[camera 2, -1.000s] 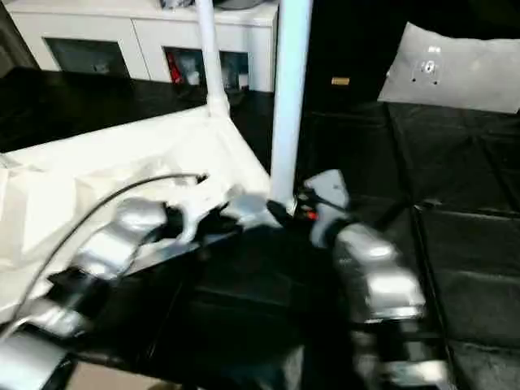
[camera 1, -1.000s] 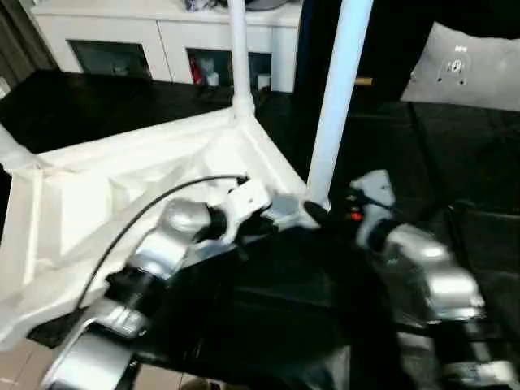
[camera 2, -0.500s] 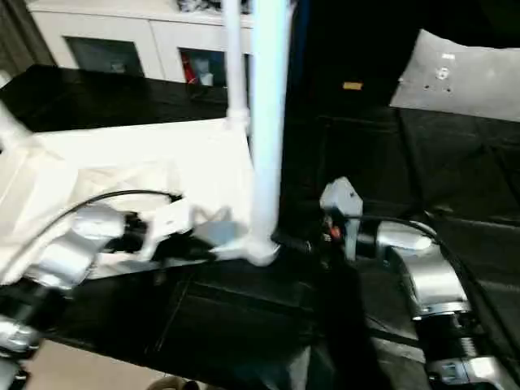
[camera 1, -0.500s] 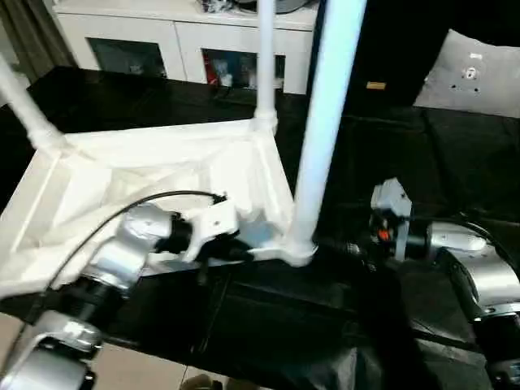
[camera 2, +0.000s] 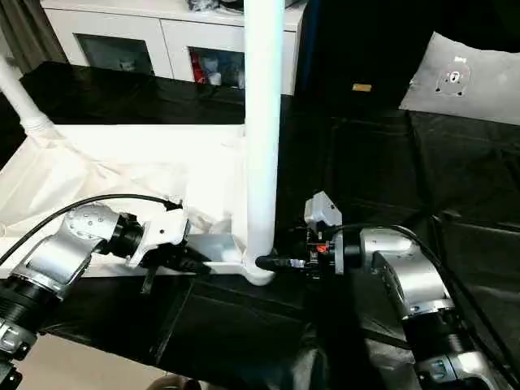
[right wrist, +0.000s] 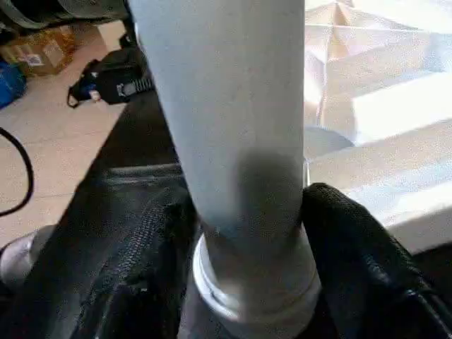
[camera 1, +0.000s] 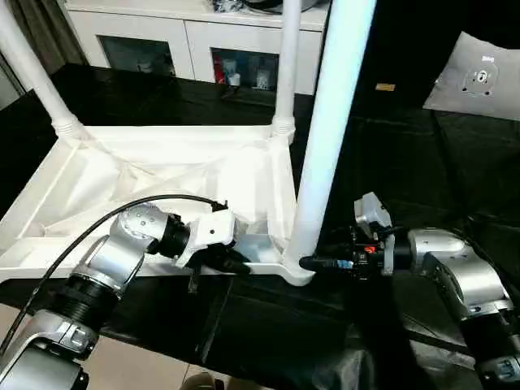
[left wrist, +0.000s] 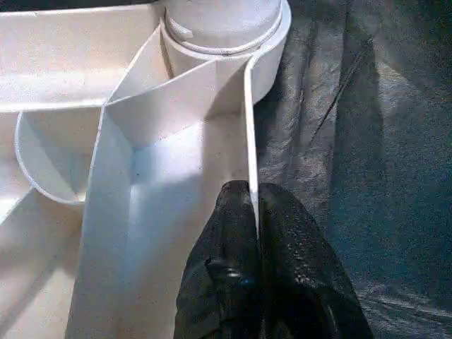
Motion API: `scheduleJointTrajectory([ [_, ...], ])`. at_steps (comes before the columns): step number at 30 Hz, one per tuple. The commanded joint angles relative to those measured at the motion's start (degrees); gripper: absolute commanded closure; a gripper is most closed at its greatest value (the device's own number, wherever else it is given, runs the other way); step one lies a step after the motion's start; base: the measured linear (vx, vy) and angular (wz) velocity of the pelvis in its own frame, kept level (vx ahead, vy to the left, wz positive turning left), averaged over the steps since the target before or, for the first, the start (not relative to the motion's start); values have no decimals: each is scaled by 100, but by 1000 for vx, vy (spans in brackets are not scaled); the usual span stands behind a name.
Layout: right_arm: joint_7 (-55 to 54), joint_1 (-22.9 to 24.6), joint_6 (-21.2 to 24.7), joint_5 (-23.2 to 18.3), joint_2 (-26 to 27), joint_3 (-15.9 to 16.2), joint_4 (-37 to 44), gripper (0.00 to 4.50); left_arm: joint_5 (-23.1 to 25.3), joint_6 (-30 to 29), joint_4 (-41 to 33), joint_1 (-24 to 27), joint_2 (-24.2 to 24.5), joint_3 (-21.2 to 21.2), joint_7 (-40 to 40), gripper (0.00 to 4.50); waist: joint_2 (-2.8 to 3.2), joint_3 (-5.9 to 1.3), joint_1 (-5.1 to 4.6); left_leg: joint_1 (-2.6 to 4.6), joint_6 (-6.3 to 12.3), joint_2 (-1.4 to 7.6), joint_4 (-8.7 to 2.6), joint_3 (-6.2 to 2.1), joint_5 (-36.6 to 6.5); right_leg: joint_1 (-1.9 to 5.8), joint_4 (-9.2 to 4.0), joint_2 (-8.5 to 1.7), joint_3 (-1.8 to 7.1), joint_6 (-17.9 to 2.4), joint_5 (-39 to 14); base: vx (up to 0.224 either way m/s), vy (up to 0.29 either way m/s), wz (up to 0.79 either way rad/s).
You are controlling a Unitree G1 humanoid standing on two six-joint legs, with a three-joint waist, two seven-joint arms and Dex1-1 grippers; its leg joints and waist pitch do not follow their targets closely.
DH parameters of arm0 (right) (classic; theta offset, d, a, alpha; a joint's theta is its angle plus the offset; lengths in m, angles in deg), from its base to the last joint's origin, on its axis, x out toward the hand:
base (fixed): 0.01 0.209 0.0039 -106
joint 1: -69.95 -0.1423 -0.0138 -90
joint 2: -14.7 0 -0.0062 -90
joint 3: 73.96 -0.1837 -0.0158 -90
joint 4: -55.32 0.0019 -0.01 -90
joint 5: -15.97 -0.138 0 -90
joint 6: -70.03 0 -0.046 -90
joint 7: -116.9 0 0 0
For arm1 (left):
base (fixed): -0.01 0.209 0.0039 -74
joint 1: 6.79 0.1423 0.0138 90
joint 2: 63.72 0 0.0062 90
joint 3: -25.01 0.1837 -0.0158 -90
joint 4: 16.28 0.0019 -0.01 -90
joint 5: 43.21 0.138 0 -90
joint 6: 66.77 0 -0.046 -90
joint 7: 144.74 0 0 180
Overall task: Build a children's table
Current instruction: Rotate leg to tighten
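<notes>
The white plastic tabletop (camera 1: pixel 162 175) lies upside down on black sheeting (camera 1: pixel 422 162), its ribbed underside facing up, with raised walls and triangular stiffening ribs between rounded corner sockets. At the tabletop's near edge, the left gripper (left wrist: pixel 253 212) is clenched on the thin rim wall, one black finger on each side of it, just beside the nearest corner socket. In that socket stands the nearest leg (camera 1: pixel 329 138), a smooth white tapered tube, upright, with a ringed collar at its foot. The right gripper (right wrist: pixel 247 233) straddles the base of this leg, a finger on each side; whether it grips the leg cannot be told. At the tabletop's far corners two more legs (camera 1: pixel 284 65) (camera 1: pixel 32 69) stand in their sockets. Beyond the tabletop is a white cabinet (camera 1: pixel 187 41) with glass doors.
</notes>
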Motion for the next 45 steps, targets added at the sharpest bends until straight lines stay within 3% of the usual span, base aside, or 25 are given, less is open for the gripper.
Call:
scheduleJointTrajectory([
  [1, 96, -98, 63, -83, 23, 83, -23, 226, -157, 137, -336, -125, 2, 74, 162, 450, -27, -387, -27, 35, 521, 188, -421, -6, -1095, 380, -371, -325, 330, -827, -2222, 0, 0, 0],
  [8, 62, -43, 179, -112, 62, 108, 40, 258, -124, 18, -308, -121, -33, 21, 47, 450, -1, -378, -37, 45, 476, 183, -426, -8, -1173, 376, -394, -323, 322, -763, -2346, 0, 0, 0],
  [10, -137, 126, 338, -134, 89, 84, 257, 260, -144, -232, -276, -163, -198, -62, -185, 450, 29, -364, -44, 51, 454, 185, -431, -7, -1226, 372, -410, -315, 324, -764, -2365, 0, 0, 0],
  [12, -318, 238, 433, -142, 126, 60, 415, 260, -155, -400, -261, -196, -314, -100, -343, 450, 2, -357, -45, 62, 420, 178, -440, -12, -1315, 376, -426, -319, 317, -730, -2486, 0, 0, 0],
  [16, -1163, 549, 563, 43, 396, -2, 813, 260, -32, -682, -56, -383, -760, -201, -1080, 450, 16, -324, -56, 106, 349, 161, -441, -10, -1496, 340, -506, -316, 299, -615, -2789, 0, 0, 0],
  [18, -1839, 654, 604, 209, 709, -86, 923, 261, 40, -821, 53, -482, -1021, -250, -1499, 450, 8, -296, -123, 75, 293, 117, -443, -27, -1598, 368, -562, -315, 250, -385, -3190, 0, 0, 0],
  [19, -2204, 683, 632, 302, 890, -133, 942, 261, 86, -890, 121, -536, -1156, -278, -1732, 450, 13, -281, -137, 87, 273, 109, -442, -22, -1647, 342, -598, -307, 233, -332, -3310, 0, 0, 0],
  [21, -2744, 710, 676, 426, 1159, -194, 971, 261, 133, -1078, 182, -609, -1363, -322, -2024, 450, 0, -254, -256, 110, 197, 40, -402, -41, -1827, 342, -703, -300, 111, -59, -3776, 0, 0, 0],
  [23, -3713, 659, 821, 538, 1707, -368, 940, 262, 231, -1325, 314, -756, -1724, -391, -2612, 450, 22, -256, -327, 130, 222, 27, -386, -61, -1893, 354, -776, -304, 42, 103, -3900, 0, 0, 0],
  [24, -4081, 624, 893, 549, 1932, -458, 914, 262, 263, -1404, 356, -805, -1853, -412, -2823, 450, 25, -265, -393, 94, 249, 36, -402, -74, -1818, 382, -783, -303, 34, 98, -3749, 0, 0, 0],
  [26, -5034, 459, 1032, 566, 2527, -708, 770, 262, 311, -1558, 480, -925, -2167, -479, -3298, 450, 94, -291, -490, 88, 245, 81, -431, -128, -1887, 391, -767, -319, 20, -3, -3465, 0, 0, 0],
  [27, -5199, 420, 1034, 594, 2634, -753, 735, 262, 323, -1577, 510, -947, -2218, -493, -3357, 450, 97, -312, -503, 91, 259, 97, -444, -144, -1893, 408, -750, -328, 25, -50, -3302, 0, 0, 0],
  [29, -5928, 167, 1003, 589, 3144, -1035, 485, 262, 342, -1592, 609, -1031, -2419, -534, -3524, 450, 115, -304, -571, -12, 347, 125, -483, -166, -1790, 448, -670, -342, 73, -192, -2861, 0, 0, 0],
  [30, -5928, 167, 1003, 589, 3144, -1035, 485, 262, 342, -1592, 609, -1031, -2419, -534, -3524, 450, 118, -304, -594, -13, 354, 120, -482, -163, -1821, 436, -664, -347, 78, -237, -2834, 0, 0, 0],
  [31, -6165, 38, 918, 584, 3306, -1128, 345, 262, 356, -1553, 637, -1058, -2480, -531, -3572, 450, 107, -339, -602, 29, 353, 106, -464, -151, -1792, 428, -655, -356, 98, -310, -2727, 0, 0, 0],
  [32, -6356, -97, 720, 571, 3444, -1213, 196, 206, 359, -1514, 648, -1079, -2527, -512, -3572, 450, 105, -354, -640, -24, 419, 100, -460, -140, -1513, 441, -585, -378, 150, -492, -2392, 0, 0, 0],
  [33, -6354, -124, 665, 587, 3460, -1229, 178, 206, 381, -1520, 647, -1085, -2529, -499, -3570, 450, 109, -364, -643, -20, 451, 98, -450, -128, -1420, 439, -574, -368, 161, -533, -2282, 0, 0, 0],
  [35, -6388, -82, 659, 699, 3369, -1270, 213, 188, 446, -1414, 649, -1079, -2450, -449, -3505, 450, 86, -414, -617, -43, 637, 105, -419, -105, -919, 466, -461, -361, 216, -797, -1607, 0, 0, 0],
  [37, -6388, -45, 674, 728, 3312, -1302, 237, 167, 467, -1362, 655, -1072, -2401, -426, -3473, 450, 74, -404, -595, -41, 712, 99, -412, -90, -779, 450, -436, -352, 239, -883, -1498, 0, 0, 0],
  [38, -6286, 86, 661, 792, 3103, -1336, 327, 155, 508, -1190, 683, -1045, -2263, -372, -3362, 450, 62, -425, -576, -67, 773, 87, -397, -90, -619, 487, -406, -358, 249, -898, -1442, 0, 0, 0],
  [40, -6193, 256, 529, 971, 2822, -1303, 438, 136, 537, -978, 721, -1004, -2119, -328, -3231, 450, 77, -461, -495, -64, 907, 100, -353, -76, -191, 485, -320, -367, 287, -998, -1022, 0, 0, 0],
  [42, -6025, 391, 379, 1062, 2592, -1232, 528, 117, 533, -896, 734, -969, -2032, -328, -3154, 450, 56, -517, -424, -61, 1035, 96, -310, -76, 239, 497, -215, -353, 305, -1096, -502, 0, 0, 0],
  [45, -5495, 688, 273, 859, 2215, -1340, 882, 91, 525, -680, 795, -899, -1813, -346, -2942, 450, 42, -484, -353, -94, 1283, 94, -279, -47, 252, 460, -204, -349, 321, -1174, -475, 0, 0, 0],
])
